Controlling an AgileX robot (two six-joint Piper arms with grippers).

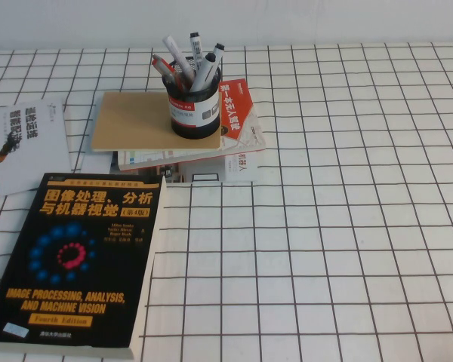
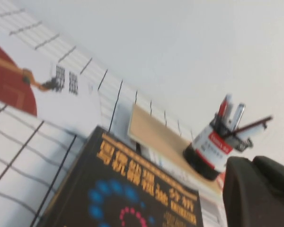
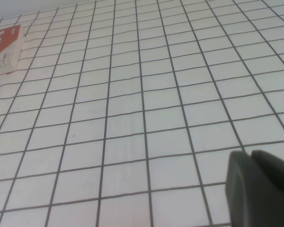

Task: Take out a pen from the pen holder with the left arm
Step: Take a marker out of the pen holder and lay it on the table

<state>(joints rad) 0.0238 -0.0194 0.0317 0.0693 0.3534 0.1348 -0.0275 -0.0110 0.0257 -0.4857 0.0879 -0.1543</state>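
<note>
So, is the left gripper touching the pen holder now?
Apart. The left wrist view shows the shut left gripper well short of the pen holder, with a clear gap between them. The right gripper hangs over the table.

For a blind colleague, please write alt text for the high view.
A black pen holder full of pens stands on a brown board atop stacked books, on a grid tablecloth; a black textbook lies front left. Both the left gripper and right gripper are outside this view.
</note>
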